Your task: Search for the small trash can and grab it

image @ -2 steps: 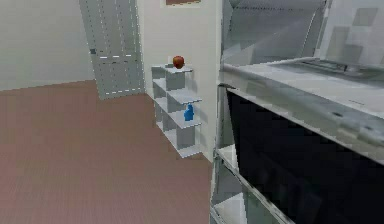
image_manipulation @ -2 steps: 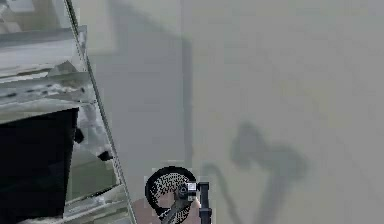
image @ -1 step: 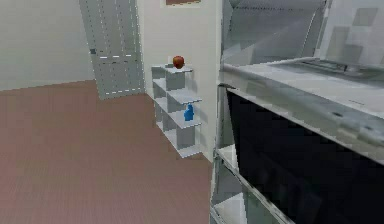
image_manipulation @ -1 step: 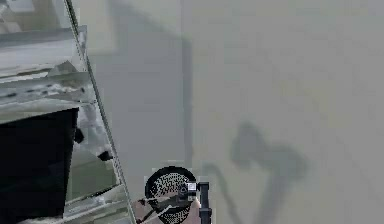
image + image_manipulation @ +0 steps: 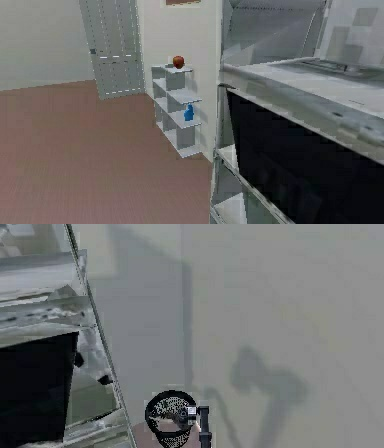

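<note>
A small round trash can (image 5: 170, 412) with a dark rim and a grey mesh inside sits at the arm side view's bottom edge, just left of the middle. The gripper (image 5: 192, 422) is at the can's right rim, with a white marker square (image 5: 203, 414) beside it. A plain beige wall lies behind both. I cannot tell whether the gripper holds the can or whether the can rests on something.
A grey metal shelf unit with a large dark box (image 5: 300, 130) stands close at the forward view's right and shows again at the arm side view's left (image 5: 50, 344). Farther off, a white stepped shelf (image 5: 178, 115) carries a red round thing (image 5: 179, 62) and a blue bottle (image 5: 188, 114). A white door (image 5: 112, 45) is beyond the open reddish floor (image 5: 80, 150).
</note>
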### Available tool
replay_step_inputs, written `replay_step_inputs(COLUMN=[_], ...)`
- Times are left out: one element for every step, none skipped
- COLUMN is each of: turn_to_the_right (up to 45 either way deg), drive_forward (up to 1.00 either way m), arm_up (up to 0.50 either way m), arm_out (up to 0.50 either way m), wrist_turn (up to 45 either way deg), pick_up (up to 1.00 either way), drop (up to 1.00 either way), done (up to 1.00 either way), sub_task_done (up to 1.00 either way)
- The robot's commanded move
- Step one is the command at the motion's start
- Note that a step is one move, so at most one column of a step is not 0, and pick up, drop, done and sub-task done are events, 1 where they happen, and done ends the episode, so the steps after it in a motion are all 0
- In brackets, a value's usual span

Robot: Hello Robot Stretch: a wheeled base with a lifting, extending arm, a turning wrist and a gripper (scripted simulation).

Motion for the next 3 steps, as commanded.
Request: replay_step_inputs(turn_to_the_right=[0.0, 0.0, 0.0], drive_forward=[0.0, 0.0, 0.0], arm_up=[0.0, -0.3, 0.0], arm_out=[0.0, 0.0, 0.0], wrist_turn=[18.0, 0.0, 0.0], pick_up=[0.0, 0.0, 1.0], drop=[0.0, 0.0, 0.0], done=[0.0, 0.0, 0.0], sub_task_done=[0.0, 0.0, 0.0])
